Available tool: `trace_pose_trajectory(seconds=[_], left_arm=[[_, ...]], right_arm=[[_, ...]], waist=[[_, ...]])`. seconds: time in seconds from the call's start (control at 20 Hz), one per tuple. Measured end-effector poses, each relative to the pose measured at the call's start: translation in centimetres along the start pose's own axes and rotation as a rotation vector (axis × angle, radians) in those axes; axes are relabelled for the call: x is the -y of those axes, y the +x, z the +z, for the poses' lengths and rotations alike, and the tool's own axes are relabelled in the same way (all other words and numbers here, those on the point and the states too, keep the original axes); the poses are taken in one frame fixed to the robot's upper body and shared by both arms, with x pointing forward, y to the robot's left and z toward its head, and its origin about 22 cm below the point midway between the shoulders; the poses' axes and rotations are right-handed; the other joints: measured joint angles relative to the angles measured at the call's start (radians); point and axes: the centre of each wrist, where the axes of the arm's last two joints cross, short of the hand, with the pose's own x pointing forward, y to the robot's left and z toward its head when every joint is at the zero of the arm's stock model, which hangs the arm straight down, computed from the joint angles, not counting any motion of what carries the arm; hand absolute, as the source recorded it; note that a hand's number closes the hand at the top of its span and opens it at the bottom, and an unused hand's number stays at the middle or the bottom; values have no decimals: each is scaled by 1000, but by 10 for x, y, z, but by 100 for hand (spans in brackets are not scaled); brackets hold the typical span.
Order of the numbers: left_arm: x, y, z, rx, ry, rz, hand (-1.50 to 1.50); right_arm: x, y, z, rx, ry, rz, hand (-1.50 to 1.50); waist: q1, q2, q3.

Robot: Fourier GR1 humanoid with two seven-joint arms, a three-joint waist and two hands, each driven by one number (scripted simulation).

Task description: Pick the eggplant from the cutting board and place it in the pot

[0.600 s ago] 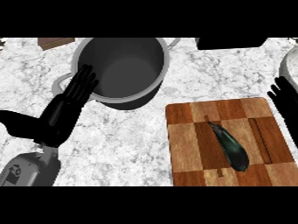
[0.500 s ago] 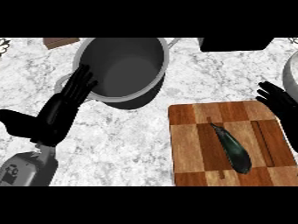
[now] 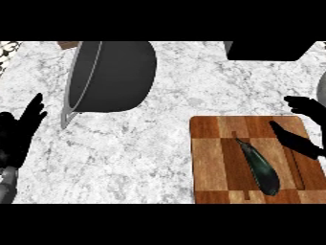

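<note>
Since the earlier frames the pot has tipped over toward the left, so it now shows more from its side, and our right hand (image 3: 319, 125) has moved in over the cutting board's (image 3: 215, 158) right edge.

From the head view, we take the cutting board as landmark. The eggplant (image 3: 258, 166) lies on it, right of its centre, untouched. Its long axis runs diagonally: thin stem end toward the board's far edge, rounded end toward the near right corner. Our right hand hovers beside it, fingers relaxed, holding nothing. Our left hand (image 3: 17, 135) rests well left of the board, fingers straight. The pot lies up and left of the board.

We judge nothing done yet: grasp, carry and drop remain.
</note>
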Motion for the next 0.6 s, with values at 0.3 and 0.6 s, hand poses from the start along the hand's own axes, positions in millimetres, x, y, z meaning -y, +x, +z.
trace_pose_trajectory(seconds=[0.3,0.6], left_arm=[[-10,-13,1,-97,78,-46,0],[-5,-11,1,-125,90,-59,0]], right_arm=[[-44,33,34,62,-52,164,-150],[-37,72,39,-63,58,422,-150]], waist=[[-13,-6,1],[-13,-7,0]])
